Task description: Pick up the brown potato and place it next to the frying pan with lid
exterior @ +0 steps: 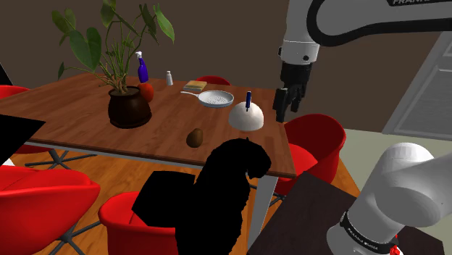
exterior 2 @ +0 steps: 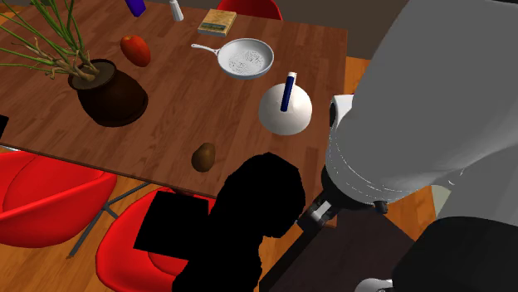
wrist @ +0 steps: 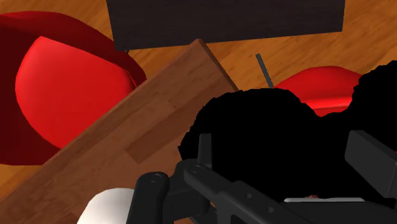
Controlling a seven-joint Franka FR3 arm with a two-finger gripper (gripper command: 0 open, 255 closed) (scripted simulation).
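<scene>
The brown potato (exterior: 195, 138) (exterior 2: 203, 156) lies near the front edge of the wooden table (exterior: 72, 109) (exterior 2: 191, 108). Further back rests a pale frying pan (exterior: 216, 98) (exterior 2: 245, 58), and beside it a white dome lid with a blue handle (exterior: 246, 116) (exterior 2: 285, 112) (wrist: 105, 207). My gripper (exterior: 287, 112) (wrist: 286, 153) hangs open and empty in the air, above the table's edge at the shoulder view's right. It is beside the dome lid and well apart from the potato. In the wrist view the two fingers (wrist: 203, 149) stand wide apart over the table's corner.
A dark plant pot (exterior: 129, 107) (exterior 2: 108, 95), a red fruit (exterior: 147, 91), a blue bottle, a shaker and a book (exterior: 194, 85) stand further along the table. Red chairs (exterior: 315, 141) (exterior 2: 50, 199) ring it. A black area (exterior: 217, 195) lies in front of the table.
</scene>
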